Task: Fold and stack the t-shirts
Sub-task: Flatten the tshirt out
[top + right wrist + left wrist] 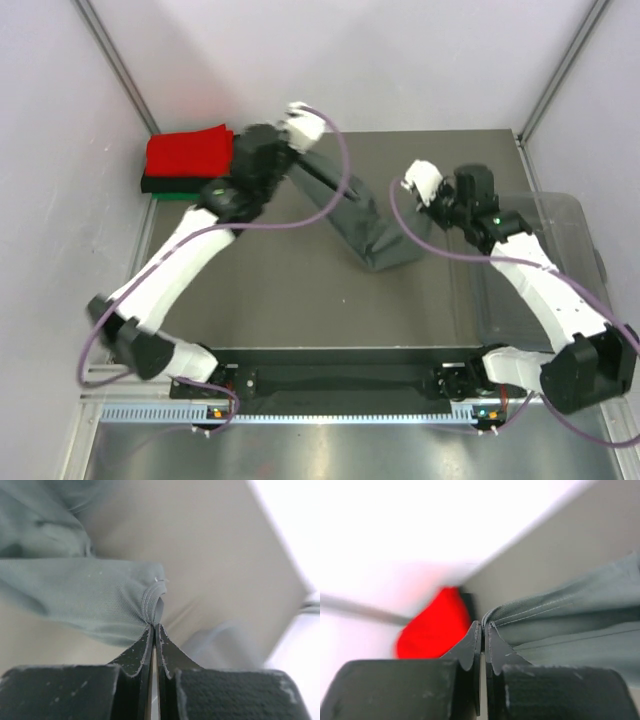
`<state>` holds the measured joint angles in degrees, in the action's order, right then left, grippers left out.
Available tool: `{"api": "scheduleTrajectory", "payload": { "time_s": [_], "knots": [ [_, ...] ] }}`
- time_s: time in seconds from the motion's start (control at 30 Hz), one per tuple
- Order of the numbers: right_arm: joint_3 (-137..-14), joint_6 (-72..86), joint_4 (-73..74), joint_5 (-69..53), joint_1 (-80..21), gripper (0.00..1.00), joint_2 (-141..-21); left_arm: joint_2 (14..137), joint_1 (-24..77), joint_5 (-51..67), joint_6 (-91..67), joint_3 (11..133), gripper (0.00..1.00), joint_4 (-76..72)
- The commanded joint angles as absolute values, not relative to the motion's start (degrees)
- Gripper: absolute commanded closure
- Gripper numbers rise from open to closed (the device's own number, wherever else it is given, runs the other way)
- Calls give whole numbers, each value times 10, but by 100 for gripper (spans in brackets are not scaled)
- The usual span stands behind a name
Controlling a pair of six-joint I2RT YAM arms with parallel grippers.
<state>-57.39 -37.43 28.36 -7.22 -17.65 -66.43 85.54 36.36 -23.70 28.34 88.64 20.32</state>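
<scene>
Table w/ clear bin on its right edge: the dark grey t-shirt hangs in the air over mid-table as a long rumpled strip, strung btw both arms. It's not a neat fold yet, so prob. its folding is only part done and stacking is left. Done pile sits at the far-left corner, red t-shirt on top of the black t-shirt and green t-shirt, i.e. approx 3 of 4 finished. Left gripper is clenched on the grey hem near the pile; right gripper is clenched on another hem corner on the bin side, cloth nipped at the tips.
</scene>
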Motion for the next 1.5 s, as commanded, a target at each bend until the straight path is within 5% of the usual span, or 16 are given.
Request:
{"api": "scheduleTrajectory", "payload": {
  "time_s": [0.0, 0.13, 0.37, 0.53, 0.6, 0.7, 0.77, 0.83, 0.9, 1.27, 1.47],
  "knots": [
    [-679, -374, 235, -44, -164, 100, -697, 766, 292, -246, 289, 857, 100, 219],
    [-702, -393, 251, -58, -164, 100, -672, 687, 245, -222, 303, 799, 100, 268],
    [-496, -467, 291, -116, -164, 100, -550, 584, 241, -145, 295, 637, 100, 352],
    [-453, -501, 468, -184, -165, 75, -541, 520, 240, -63, 265, 508, 100, 425],
    [-448, -525, 515, -207, -165, 54, -545, 499, 240, -34, 270, 487, 100, 457],
    [-455, -533, 539, -206, -165, 46, -547, 485, 240, 18, 279, 453, 100, 509],
    [-464, -520, 511, -207, -164, 46, -547, 482, 240, 20, 281, 439, 100, 529],
    [-482, -487, 454, -210, -165, 48, -553, 475, 239, 19, 281, 442, 82, 530],
    [-505, -459, 410, -213, -164, 57, -582, 471, 240, 14, 274, 453, 74, 519],
    [-720, -345, 309, -254, -165, 59, -944, 449, 184, 76, 228, 504, 69, 531],
    [-794, -368, 328, -207, -163, 60, -1005, 429, 163, 56, 233, 488, 68, 536]
  ]
}}
